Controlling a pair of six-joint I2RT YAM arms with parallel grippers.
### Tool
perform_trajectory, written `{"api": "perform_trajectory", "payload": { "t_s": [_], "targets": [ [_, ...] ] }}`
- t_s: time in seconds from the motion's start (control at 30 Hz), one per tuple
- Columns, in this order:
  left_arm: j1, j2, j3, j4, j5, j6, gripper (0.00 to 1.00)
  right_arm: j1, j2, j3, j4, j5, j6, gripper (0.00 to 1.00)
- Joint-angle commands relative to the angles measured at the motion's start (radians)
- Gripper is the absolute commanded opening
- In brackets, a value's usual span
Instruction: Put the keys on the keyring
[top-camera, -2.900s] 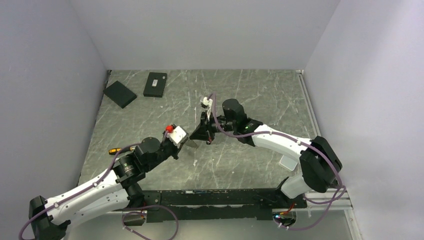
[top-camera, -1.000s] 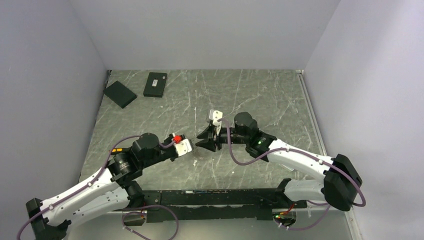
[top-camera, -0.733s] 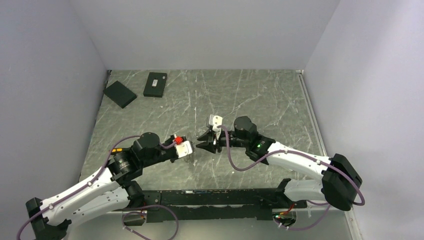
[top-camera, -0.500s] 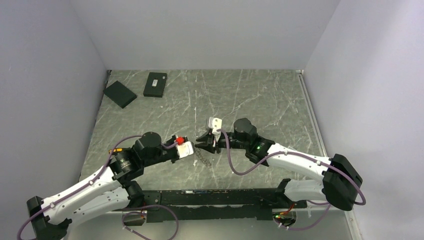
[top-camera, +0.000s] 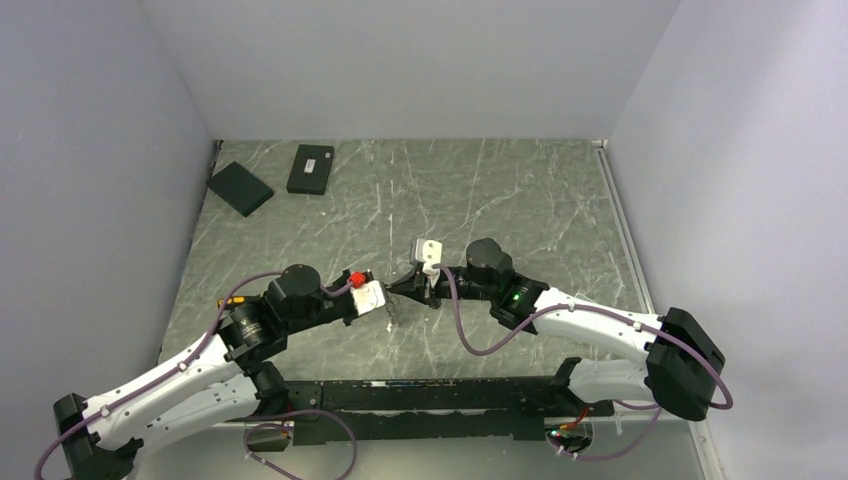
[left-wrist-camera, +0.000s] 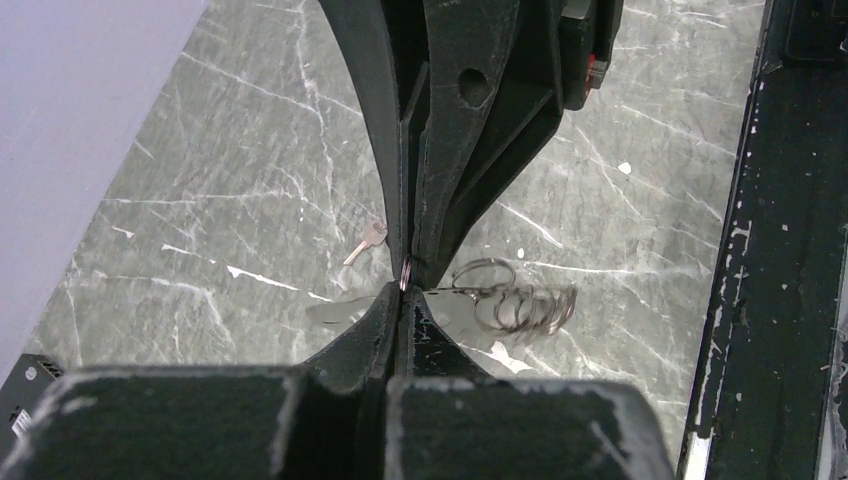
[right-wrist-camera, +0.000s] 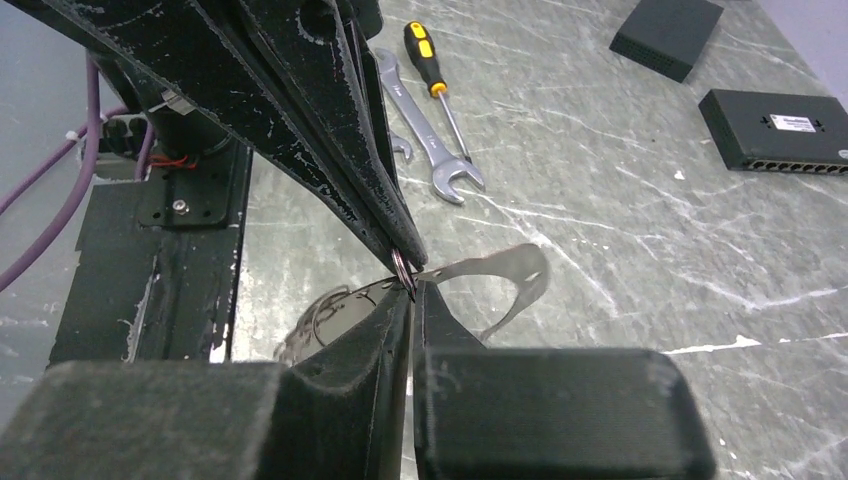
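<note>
My left gripper (top-camera: 386, 302) and right gripper (top-camera: 398, 290) meet tip to tip above the table's near middle, both shut. A small wire keyring (left-wrist-camera: 404, 272) is pinched where the tips touch; it also shows in the right wrist view (right-wrist-camera: 400, 268). A chain of several linked wire rings (left-wrist-camera: 515, 303) hangs off it to one side, also seen from the right wrist (right-wrist-camera: 325, 315). A thin flat silver metal piece (right-wrist-camera: 500, 272) sticks out the other side. One loose key (left-wrist-camera: 365, 239) lies on the table. No spiky circle of keys shows.
Two black boxes (top-camera: 240, 188) (top-camera: 311, 168) lie at the far left. Two silver wrenches (right-wrist-camera: 428, 150) and a yellow-handled screwdriver (right-wrist-camera: 437, 77) lie on the table behind the left arm. A black rail (top-camera: 430, 395) runs along the near edge.
The right gripper has moved a little nearer, still at the left gripper. The tips are together, and the dangling rings have swung in under the left gripper.
</note>
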Motion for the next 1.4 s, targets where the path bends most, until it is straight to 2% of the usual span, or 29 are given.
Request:
{"api": "perform_trajectory", "payload": {
  "t_s": [0.0,0.07,0.33,0.4,0.5,0.6,0.8,0.97,1.37],
  "targets": [
    [0.002,-0.017,-0.004,0.105,0.021,-0.023,0.00,0.009,-0.038,0.013,0.053,-0.001,-0.012,0.04],
    [0.001,-0.023,-0.011,0.113,0.018,-0.025,0.00,0.009,-0.047,0.009,0.061,-0.003,-0.006,0.00],
    [0.002,-0.039,-0.034,0.119,0.014,-0.030,0.00,0.009,-0.077,0.003,0.064,0.000,0.015,0.00],
    [0.002,-0.045,-0.036,0.111,-0.001,-0.028,0.09,0.009,-0.083,-0.003,0.065,-0.002,0.011,0.00],
    [0.001,-0.069,-0.032,0.092,-0.032,-0.025,0.31,0.010,-0.088,-0.008,0.061,0.004,0.008,0.00],
    [0.000,-0.101,-0.026,0.059,-0.057,-0.017,0.37,0.010,-0.094,-0.007,0.056,0.014,0.004,0.00],
    [0.001,-0.138,-0.021,0.003,-0.062,-0.021,0.31,0.010,-0.095,0.001,0.051,0.011,0.002,0.00],
    [0.001,-0.127,-0.053,0.073,-0.078,-0.056,0.26,0.012,-0.097,0.004,0.049,0.009,0.002,0.00],
    [0.003,-0.066,-0.086,0.199,-0.041,-0.095,0.24,0.025,-0.098,0.007,0.031,-0.008,-0.009,0.00]
  ]
}}
